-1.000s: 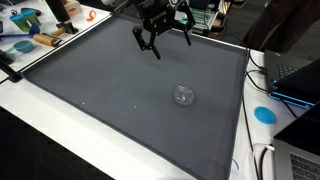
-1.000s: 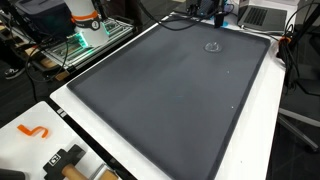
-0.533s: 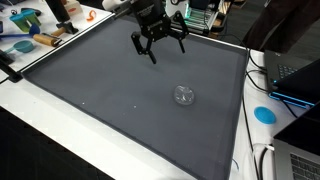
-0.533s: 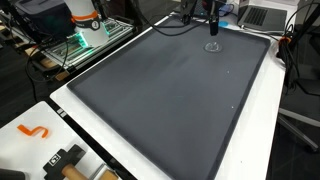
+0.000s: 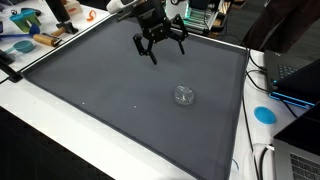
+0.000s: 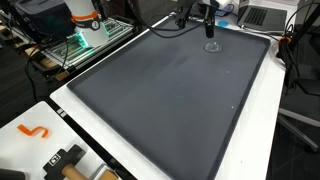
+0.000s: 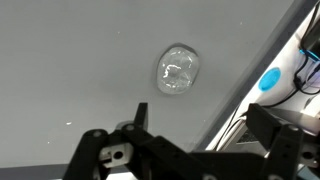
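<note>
A small clear glass object (image 5: 184, 95) lies on the dark grey mat (image 5: 100, 90), toward its far right part. It also shows as a faint ring in an exterior view (image 6: 212, 46) and as a see-through lump in the wrist view (image 7: 177, 71). My black gripper (image 5: 160, 47) hangs in the air above the back of the mat, some way from the glass object. Its fingers stand wide apart with nothing between them. In an exterior view the gripper (image 6: 198, 24) hovers just behind the glass. The wrist view shows the gripper (image 7: 200, 122) open below the object.
A blue disc (image 5: 264, 114) and a laptop (image 5: 296, 74) sit on the white table beside the mat, with cables (image 5: 262, 158) near them. Tools (image 5: 30, 38) lie at the table's far corner. An orange hook (image 6: 33, 131) and a mallet (image 6: 66, 160) lie near the other end.
The gripper has dropped slightly and shifted a little over the back of the mat, still open. The glass object has not moved.
</note>
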Robot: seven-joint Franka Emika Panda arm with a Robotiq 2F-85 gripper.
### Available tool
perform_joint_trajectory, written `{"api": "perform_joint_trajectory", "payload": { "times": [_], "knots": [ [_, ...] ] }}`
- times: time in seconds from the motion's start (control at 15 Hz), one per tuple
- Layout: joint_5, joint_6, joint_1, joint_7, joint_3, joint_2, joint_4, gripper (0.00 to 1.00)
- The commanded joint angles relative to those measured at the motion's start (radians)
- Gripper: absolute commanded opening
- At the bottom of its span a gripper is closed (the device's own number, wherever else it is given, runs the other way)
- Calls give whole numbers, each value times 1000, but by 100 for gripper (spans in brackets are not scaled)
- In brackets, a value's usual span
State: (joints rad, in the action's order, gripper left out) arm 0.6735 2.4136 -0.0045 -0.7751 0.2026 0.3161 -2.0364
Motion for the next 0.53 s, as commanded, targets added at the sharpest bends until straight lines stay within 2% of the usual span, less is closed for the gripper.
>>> {"api": "perform_joint_trajectory", "payload": {
  "times": [0.0,0.47],
  "knots": [
    [51,32,-3,-23,14,-40,-60,100],
    [43,78,31,26,18,-79,-100,100]
  ]
}}
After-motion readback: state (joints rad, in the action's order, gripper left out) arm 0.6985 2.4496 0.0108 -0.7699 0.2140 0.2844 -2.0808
